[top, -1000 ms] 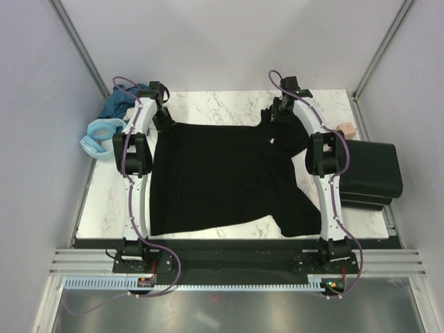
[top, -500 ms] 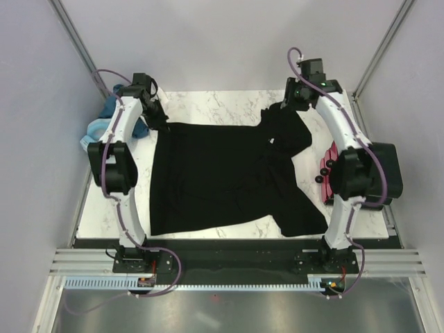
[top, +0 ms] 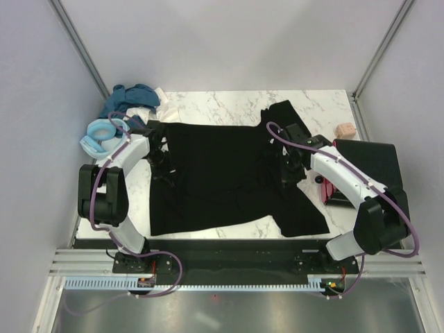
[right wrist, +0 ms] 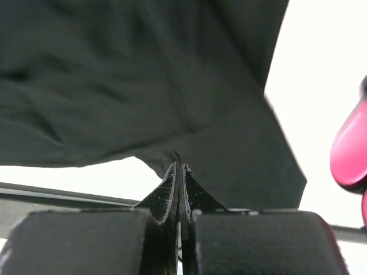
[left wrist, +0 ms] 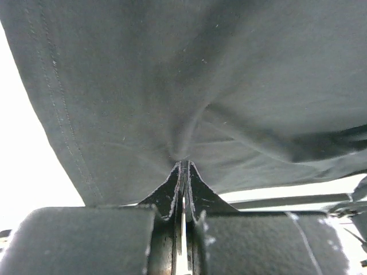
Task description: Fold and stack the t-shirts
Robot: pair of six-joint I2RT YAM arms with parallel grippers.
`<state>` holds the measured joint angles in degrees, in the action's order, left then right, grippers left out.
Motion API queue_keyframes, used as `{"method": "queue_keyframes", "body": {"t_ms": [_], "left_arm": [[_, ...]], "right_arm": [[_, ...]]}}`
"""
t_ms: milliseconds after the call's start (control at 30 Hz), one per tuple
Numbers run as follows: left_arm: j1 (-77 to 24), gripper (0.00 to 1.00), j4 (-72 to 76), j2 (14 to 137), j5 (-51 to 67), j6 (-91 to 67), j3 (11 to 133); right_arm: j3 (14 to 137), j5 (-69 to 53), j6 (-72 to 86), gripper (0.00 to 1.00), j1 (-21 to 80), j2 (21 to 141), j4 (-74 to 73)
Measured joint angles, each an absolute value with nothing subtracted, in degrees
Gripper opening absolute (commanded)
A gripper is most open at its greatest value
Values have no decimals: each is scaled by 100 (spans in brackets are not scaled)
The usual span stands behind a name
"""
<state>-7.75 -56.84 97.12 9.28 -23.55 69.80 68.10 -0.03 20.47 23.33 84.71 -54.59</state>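
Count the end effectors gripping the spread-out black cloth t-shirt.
0. The left end effector is shut and empty above the spread-out black cloth t-shirt near its left edge. The right end effector is shut and empty above its right side. Neither end effector is hidden.

A large black short-sleeved cloth t-shirt lies spread almost flat on the white marbled surface, covering most of its width, and is rumpled along its right side. A crumpled teal-blue shirt and a rounded light blue object lie together at the far left corner. A hard black and pink object sits at the right edge.
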Motion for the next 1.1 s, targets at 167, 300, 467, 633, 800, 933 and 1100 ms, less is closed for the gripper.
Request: {"method": "queue_keyframes", "body": {"t_ms": [167, 300, 467, 633, 800, 933, 1100], "left_arm": [[-919, 2, -5487, 9708, 860, -2357, 6858], [-1037, 2, -5282, 9688, 729, -2355, 6744], [-1103, 2, -5048, 9682, 615, -2357, 6285], [-1103, 2, -4993, 9682, 602, -2357, 6007], [-1103, 2, -4847, 9843, 567, -2357, 6003], [-1100, 2, -4842, 10084, 508, -2357, 6047], [-1103, 2, -4967, 10237, 475, -2362, 6213]], "right_arm": [[6069, 150, 2327, 0, 2458, 8132, -5441], [5782, 209, 2405, 0, 2615, 8125, -5201], [5527, 261, 2477, 0, 2936, 8466, -4991], [5476, 314, 2574, 0, 3135, 8742, -4853], [5452, 502, 2633, 0, 3140, 8980, -4847], [5295, 681, 2707, 0, 3140, 9126, -4932], [5177, 893, 2880, 0, 3140, 9120, -5131]]}}
